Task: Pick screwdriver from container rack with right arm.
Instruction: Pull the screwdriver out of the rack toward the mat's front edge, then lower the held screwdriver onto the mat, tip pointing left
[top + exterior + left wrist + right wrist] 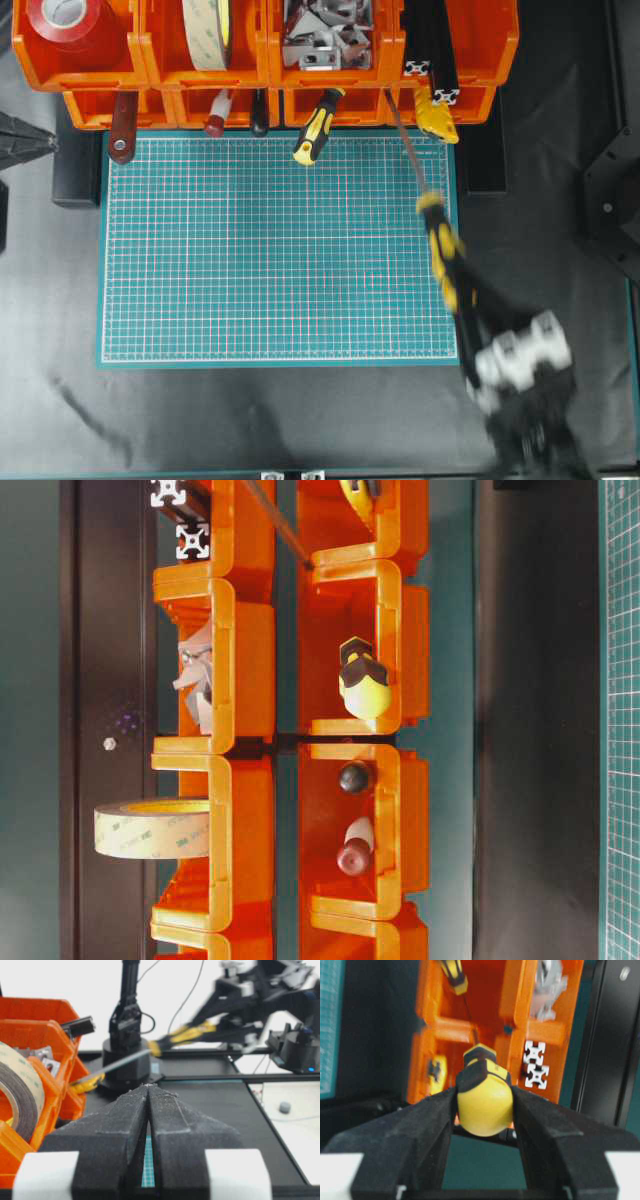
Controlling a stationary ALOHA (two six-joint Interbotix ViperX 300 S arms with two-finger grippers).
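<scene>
Right gripper (484,1110) clamped on the butt of the screwdriver (441,247), fingers (420,1125) pinching the handle from both sides, yellow end cap bulging between them in the right wrist view. Overhead: handle lying along the right edge of the green mat (250,280), held clear of the surface; thin steel shaft slanting up toward the container rack (200,60), tip at or just under the lip of a lower bin near the right end. Cannot tell whether the tip is fully out. Right arm blurred in the overhead and left wrist views.

Left gripper (148,1130) idle, fingers pressed together, nothing between them.

Handling, as judgement: stiff, rigid tool, light to moderate weight, most of it in the handle. Rounded moulded handle likely grippy but inclined to roll or pivot between flat fingers. Hold so near the butt leaves a long lever forward, so the shaft may droop or swing if it catches the bin lip. Better purchase probably nearer mid-handle, across the black and yellow section. Bare shaft too thin and slick to take.

Other tools sit in neighbouring bins, among them a stubbier yellow-handled screwdriver (316,126).
</scene>
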